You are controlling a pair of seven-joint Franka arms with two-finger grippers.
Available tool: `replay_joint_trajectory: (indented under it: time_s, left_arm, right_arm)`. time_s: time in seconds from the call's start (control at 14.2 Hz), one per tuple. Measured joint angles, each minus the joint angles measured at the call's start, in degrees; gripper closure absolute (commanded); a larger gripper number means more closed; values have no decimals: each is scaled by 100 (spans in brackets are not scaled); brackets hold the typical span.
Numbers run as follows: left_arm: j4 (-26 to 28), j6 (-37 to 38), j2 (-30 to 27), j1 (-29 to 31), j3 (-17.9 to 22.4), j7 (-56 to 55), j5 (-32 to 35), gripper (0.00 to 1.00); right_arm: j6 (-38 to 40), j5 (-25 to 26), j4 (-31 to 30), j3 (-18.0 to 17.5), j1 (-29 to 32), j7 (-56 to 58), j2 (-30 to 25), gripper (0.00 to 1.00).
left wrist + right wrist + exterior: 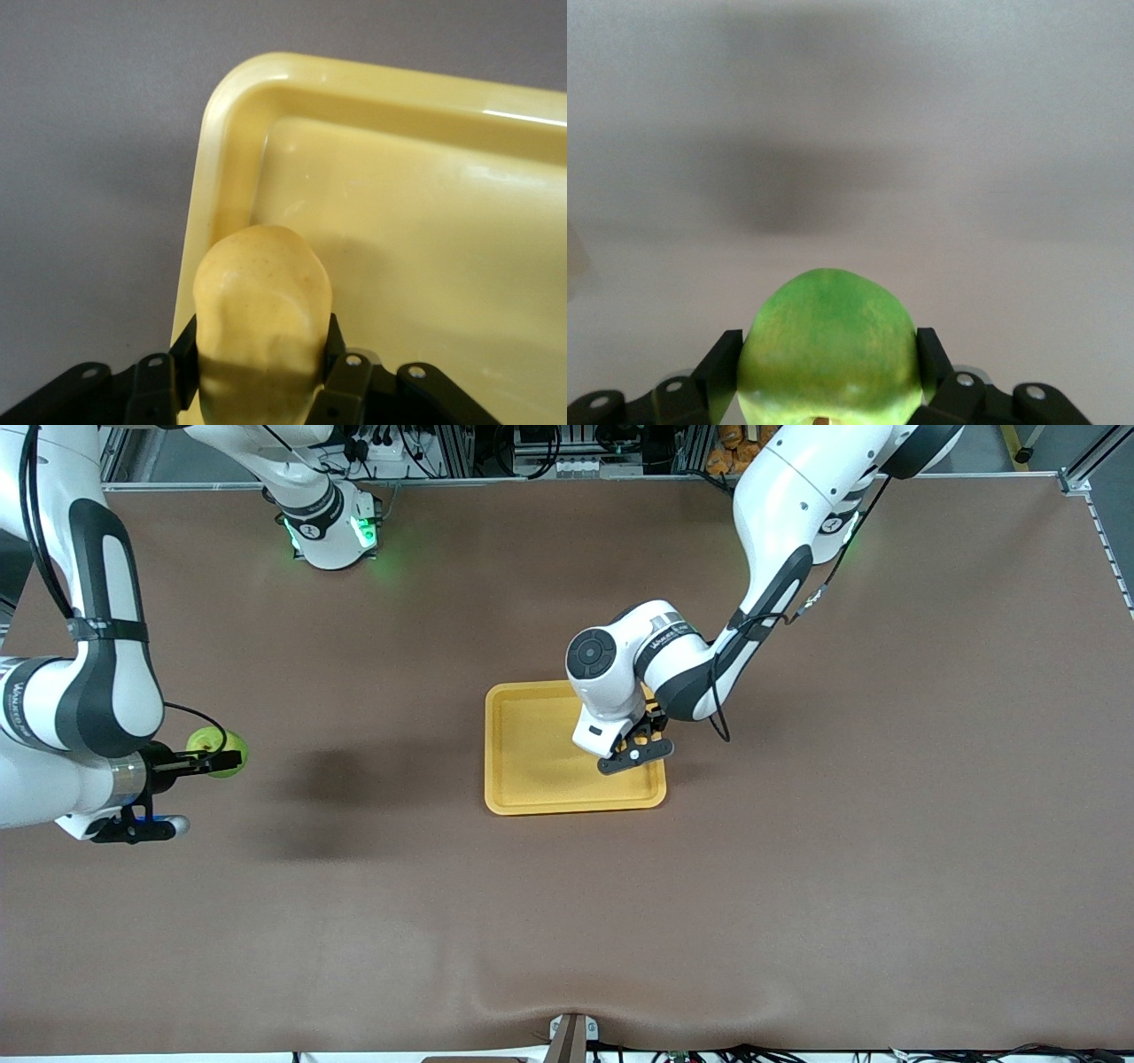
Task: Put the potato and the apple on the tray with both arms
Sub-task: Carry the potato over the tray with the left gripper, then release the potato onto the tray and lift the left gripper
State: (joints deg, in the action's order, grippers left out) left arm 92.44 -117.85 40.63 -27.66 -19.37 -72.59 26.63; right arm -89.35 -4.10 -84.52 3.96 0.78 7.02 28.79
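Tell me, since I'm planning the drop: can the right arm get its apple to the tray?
Probably yes. The right pincer is shut on the apple over bare table, but the left pincer, holding the potato, sits over the tray.

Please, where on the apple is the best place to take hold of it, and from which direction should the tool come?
Probably across its widest middle, one finger on each flank, coming from over its top. The apple is round and smooth, so the widest part gives the steadiest seat. The right tool, up over bare table toward the right arm's end, is shut on it like that now.
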Motion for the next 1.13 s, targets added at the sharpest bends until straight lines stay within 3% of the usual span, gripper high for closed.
replay_joint_trajectory:
  time_s: [0.07, 0.71, 1.13]
  left_arm:
    - [-4, 0, 29, -26, 0, -31, 6, 0]
    - [-164, 118, -19, -68, 12, -145, 55, 0]
    - [-410, 763, -971, 383, 10, -31, 24, 0]
  right_arm:
    - [0, -2, -9, 0, -29, -49, 0, 100]
    - [4, -72, -28, -10, -555, -656, 1, 100]
    - [-238, -364, -43, -24, -1089, -1335, 2, 100]
